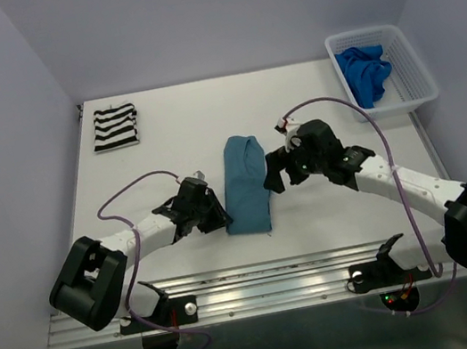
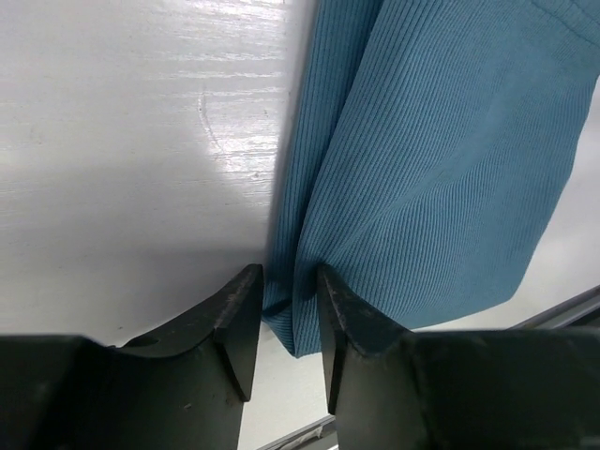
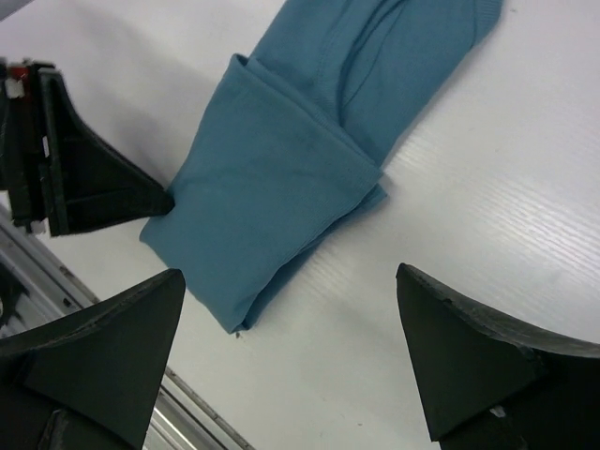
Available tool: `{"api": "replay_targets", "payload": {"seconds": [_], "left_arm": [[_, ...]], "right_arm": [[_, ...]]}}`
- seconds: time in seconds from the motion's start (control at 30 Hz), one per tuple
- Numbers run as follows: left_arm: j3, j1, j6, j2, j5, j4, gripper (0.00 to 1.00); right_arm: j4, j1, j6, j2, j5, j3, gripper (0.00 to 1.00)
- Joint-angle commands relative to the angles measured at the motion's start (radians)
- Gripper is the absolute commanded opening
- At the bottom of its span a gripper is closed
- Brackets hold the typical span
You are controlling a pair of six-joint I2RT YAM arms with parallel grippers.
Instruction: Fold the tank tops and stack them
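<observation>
Wide shot first: the tabletop (image 1: 164, 141) carries all three garments. The white basket (image 1: 415, 70) sits at two o'clock, and in it lies the royal blue tank top (image 1: 363, 70), crumpled and not yet folded. Nothing else is in the basket.

Dead centre is the teal tank top (image 1: 244, 183), folded into a long strip, its long axis running twelve to six o'clock. Up at ten o'clock, well apart, rests the striped tank top (image 1: 114, 128), folded small and square.

Now the claws. The left claw (image 2: 289, 281) is on the strip's nine o'clock edge, near the six o'clock end. Its jaws stand narrow, with the folded edge of the teal fabric between them. The right claw (image 3: 289, 274) hovers at the three o'clock edge, jaws spread wide, gripping nothing.

So both arms flank the strip, the left nearer its bottom end. To my eye, the next fold brings that end up toward twelve o'clock, along the long axis.
</observation>
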Motion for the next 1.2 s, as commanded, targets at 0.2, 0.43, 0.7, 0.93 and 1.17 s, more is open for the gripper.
{"api": "replay_targets", "payload": {"seconds": [0.2,0.43,0.7,0.93,1.17], "left_arm": [[0.005,-0.005,0.020,0.008,-0.055,-0.096,0.41],[0.126,0.009,0.040,-0.177,-0.232,-0.392,0.78],[0.177,0.104,-0.060,-0.453,-0.447,-0.619,0.99],[0.158,0.176,-0.026,-0.497,-0.381,-0.579,0.99],[0.166,0.200,0.010,-0.417,-0.348,-0.550,0.99]], "right_arm": [[0.086,0.341,-0.195,-0.065,0.142,-0.054,1.00],[0.047,0.517,-0.230,0.087,0.242,-0.008,1.00],[0.000,0.579,-0.262,0.300,0.387,0.062,0.96],[-0.023,0.607,-0.253,0.400,0.433,0.062,0.77],[-0.005,0.616,-0.245,0.399,0.498,0.064,0.09]]}}
